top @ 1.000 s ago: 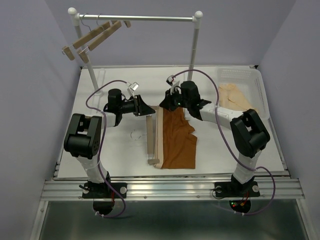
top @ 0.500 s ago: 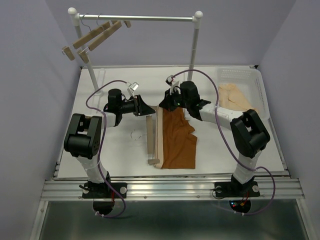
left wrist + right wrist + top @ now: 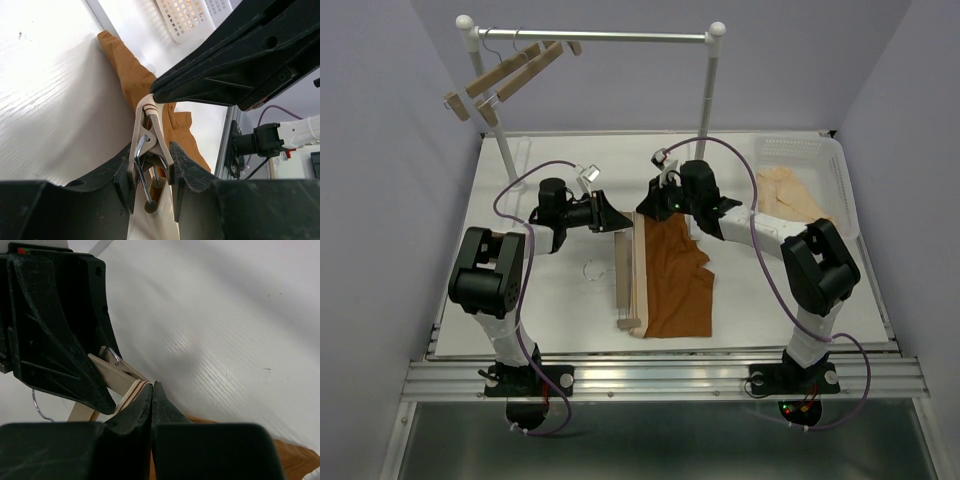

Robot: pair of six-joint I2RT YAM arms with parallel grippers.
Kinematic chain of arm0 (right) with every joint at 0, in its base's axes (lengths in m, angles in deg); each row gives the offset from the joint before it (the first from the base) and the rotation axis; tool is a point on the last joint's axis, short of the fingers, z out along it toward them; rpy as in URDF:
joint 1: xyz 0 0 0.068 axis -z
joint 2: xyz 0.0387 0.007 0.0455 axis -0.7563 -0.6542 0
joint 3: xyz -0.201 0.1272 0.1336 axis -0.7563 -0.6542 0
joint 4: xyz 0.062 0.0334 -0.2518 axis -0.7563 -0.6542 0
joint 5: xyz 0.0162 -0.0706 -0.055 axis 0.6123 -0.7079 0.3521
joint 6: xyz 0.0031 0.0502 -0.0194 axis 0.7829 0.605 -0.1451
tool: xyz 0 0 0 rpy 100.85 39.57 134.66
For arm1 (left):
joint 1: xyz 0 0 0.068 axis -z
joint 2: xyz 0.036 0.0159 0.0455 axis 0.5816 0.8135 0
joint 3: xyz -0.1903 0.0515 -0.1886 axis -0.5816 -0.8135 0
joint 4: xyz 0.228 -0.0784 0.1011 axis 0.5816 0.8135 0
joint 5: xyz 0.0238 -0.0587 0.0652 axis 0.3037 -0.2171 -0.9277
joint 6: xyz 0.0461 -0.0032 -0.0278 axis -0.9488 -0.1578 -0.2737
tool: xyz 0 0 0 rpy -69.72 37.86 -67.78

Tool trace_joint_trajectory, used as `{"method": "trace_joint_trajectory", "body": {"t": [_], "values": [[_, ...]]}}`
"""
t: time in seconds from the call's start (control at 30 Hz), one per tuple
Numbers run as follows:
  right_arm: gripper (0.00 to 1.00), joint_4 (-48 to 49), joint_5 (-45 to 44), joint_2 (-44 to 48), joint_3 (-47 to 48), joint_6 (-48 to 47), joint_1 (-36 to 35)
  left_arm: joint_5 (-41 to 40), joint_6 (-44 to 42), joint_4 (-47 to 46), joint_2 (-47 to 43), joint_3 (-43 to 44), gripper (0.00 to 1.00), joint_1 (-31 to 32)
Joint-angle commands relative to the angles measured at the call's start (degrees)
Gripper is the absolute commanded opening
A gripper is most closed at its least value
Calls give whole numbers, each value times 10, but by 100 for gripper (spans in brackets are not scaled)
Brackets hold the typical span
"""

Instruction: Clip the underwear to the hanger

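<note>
Lavender walls surround the white table [image 3: 560, 290], with a clothes rail [image 3: 590, 36] at its far edge and a basket [image 3: 800, 150] holding a cream garment [image 3: 790, 195] at far right. We see the underwear [image 3: 675, 280] mid-table, its waistband [image 3: 638, 280] along the left side with the far end held up. The hanger [image 3: 620, 270] lies just left of the waistband, running near to far. Our left arm reaches low toward the right, and its left gripper [image 3: 612, 217] squeezes the hanger's far clip [image 3: 149, 142] between its fingers [image 3: 187, 170]. Our right arm folds back leftward. The right gripper [image 3: 650, 207] is pinched tight on the waistband's far corner, its tips touching the clip's mouth.
</note>
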Motion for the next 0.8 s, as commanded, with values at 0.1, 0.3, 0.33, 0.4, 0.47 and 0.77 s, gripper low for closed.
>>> {"method": "trace_joint_trajectory", "body": {"t": [0.1,0.3,0.33,0.4,0.47,0.77], "values": [[1,63,14,29,40,21,-4,-4,-54,37,-20,9,0,16],[1,61,21,21,46,29,-4,1,-58,37,-38,8,0,22],[1,61,20,21,46,30,-4,2,-57,37,-38,8,0,21],[1,61,18,22,44,30,-4,7,-51,37,-37,10,0,22],[1,62,14,22,43,30,-4,11,-49,37,-36,11,20,22],[1,41,-16,27,34,25,-4,8,-31,36,-46,11,99,19]]}}
